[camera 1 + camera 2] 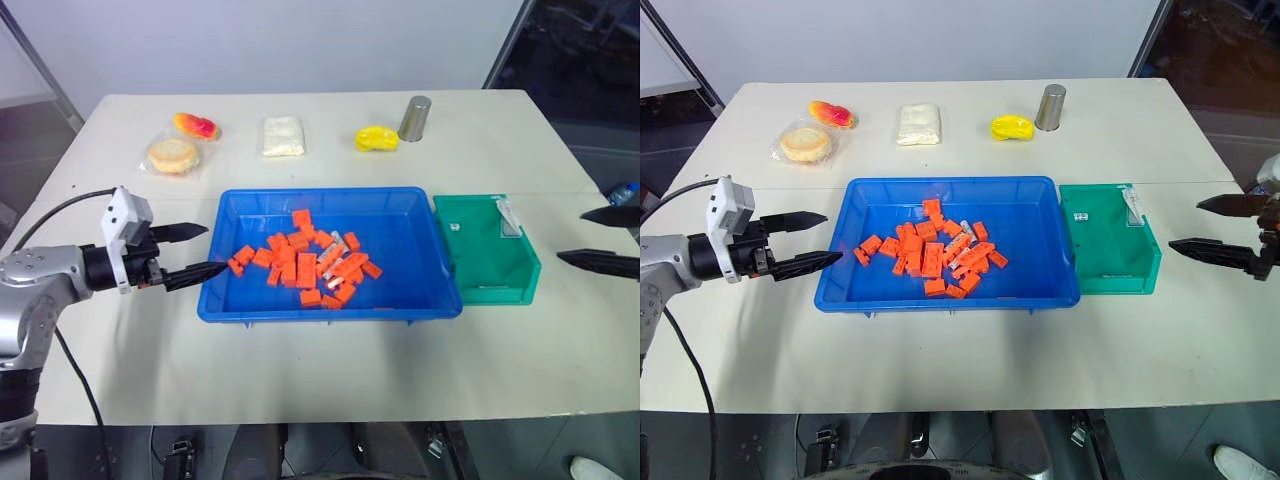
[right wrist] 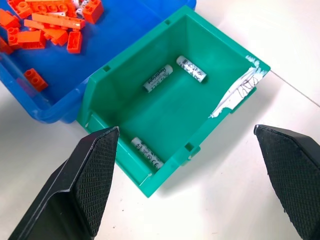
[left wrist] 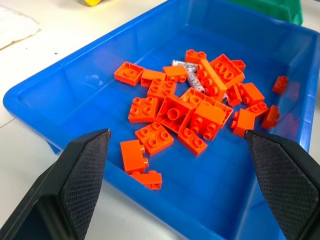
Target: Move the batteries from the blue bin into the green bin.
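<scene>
Three batteries [image 2: 158, 78] lie inside the green bin [image 2: 125, 95], and more batteries [image 3: 192, 75] sit half-buried among the orange bricks [image 3: 175, 112] in the blue bin [image 1: 415, 205]. My left claw [image 1: 190, 252] hovers spread wide at the blue bin's left edge, empty. My right claw [image 1: 1212, 226] hangs open beside the green bin, holding nothing, above the bench [image 1: 300, 360].

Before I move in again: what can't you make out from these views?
- How many slim silver-grey batteries remain in the shallow bright-blue plastic bin: left wrist view, orange toy bricks overlie them.
- Small teal-green plastic bin floor: head views, its walls hide it; the right wrist view shows three batteries.
</scene>
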Robot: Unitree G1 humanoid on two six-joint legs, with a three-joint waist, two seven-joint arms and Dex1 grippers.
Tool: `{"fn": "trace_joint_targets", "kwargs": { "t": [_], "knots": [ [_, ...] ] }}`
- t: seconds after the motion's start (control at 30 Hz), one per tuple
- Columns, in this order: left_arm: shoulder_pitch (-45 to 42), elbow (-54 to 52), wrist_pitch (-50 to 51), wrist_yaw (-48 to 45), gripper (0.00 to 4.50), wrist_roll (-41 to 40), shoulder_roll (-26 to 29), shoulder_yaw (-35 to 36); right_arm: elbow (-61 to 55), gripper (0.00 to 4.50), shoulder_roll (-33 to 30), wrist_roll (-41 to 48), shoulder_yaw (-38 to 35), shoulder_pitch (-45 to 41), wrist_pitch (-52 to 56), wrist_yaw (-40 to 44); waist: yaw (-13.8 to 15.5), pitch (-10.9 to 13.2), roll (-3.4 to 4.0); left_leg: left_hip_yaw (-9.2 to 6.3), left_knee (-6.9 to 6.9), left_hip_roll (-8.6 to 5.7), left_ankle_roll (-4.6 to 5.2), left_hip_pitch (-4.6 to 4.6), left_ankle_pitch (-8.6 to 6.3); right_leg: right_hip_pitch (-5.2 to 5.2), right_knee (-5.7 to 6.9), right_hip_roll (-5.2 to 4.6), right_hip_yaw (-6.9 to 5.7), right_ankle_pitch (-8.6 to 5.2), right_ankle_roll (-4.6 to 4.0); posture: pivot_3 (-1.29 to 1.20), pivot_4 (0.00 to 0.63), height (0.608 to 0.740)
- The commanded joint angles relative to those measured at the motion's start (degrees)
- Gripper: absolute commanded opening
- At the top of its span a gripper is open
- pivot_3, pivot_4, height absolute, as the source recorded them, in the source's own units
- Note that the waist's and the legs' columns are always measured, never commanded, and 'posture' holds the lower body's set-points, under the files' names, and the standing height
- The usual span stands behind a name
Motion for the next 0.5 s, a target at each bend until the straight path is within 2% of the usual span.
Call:
{"fn": "trace_joint_targets", "kwargs": {
  "t": [0.03,0.5],
  "knots": [
    [-1.4,-0.6,-1.1,-0.3,4.5,0.6,0.4,-0.6,0.0,4.45,-0.5,-0.6,-3.1,0.3,-0.8,0.1,0.0,0.0,0.0,0.0,0.0,0.0,0.0,0.0,0.0,0.0,0.0,0.0,0.0,0.0,0.0,0.0,0.15,0.74],
    [-5.6,1.0,0.0,-1.2,4.5,0.0,-0.2,-2.5,-3.1,4.45,2.6,0.0,-4.9,2.3,0.1,-1.6,0.0,0.0,0.0,-0.01,0.01,-0.01,0.0,-0.01,0.0,0.01,0.01,0.01,0.0,0.01,0.02,0.0,0.15,0.74]
  ]
}}
